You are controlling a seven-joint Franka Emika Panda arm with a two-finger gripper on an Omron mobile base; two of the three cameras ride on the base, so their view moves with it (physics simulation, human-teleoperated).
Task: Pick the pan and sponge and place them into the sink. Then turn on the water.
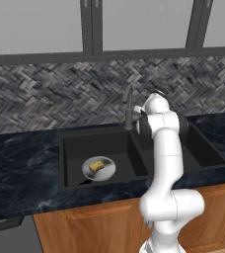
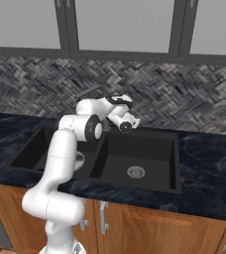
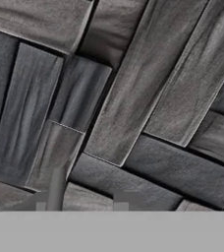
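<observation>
The grey pan [image 1: 108, 172] lies in the left basin of the black sink [image 1: 71, 148], with the yellow sponge [image 1: 96, 166] resting on it. My arm reaches over the divider between the basins toward the back wall. The gripper [image 1: 137, 109] is up beside the slim grey faucet [image 1: 129, 105], apart from the pan and the sponge and with nothing of the task in it. Close before the hand are backsplash tiles [image 3: 133, 98] and a thin grey rod [image 3: 55, 187] low on the left. The fingertips are too faint to judge the gap between them. The water is out of view.
The right basin [image 2: 149, 149] has a round silver drain [image 2: 136, 171]. Dark marble counter [image 1: 20, 163] runs on both sides of the sink, wooden cabinet fronts [image 2: 149, 223] sit below it, and the herringbone backsplash [image 1: 45, 99] rises just behind the faucet.
</observation>
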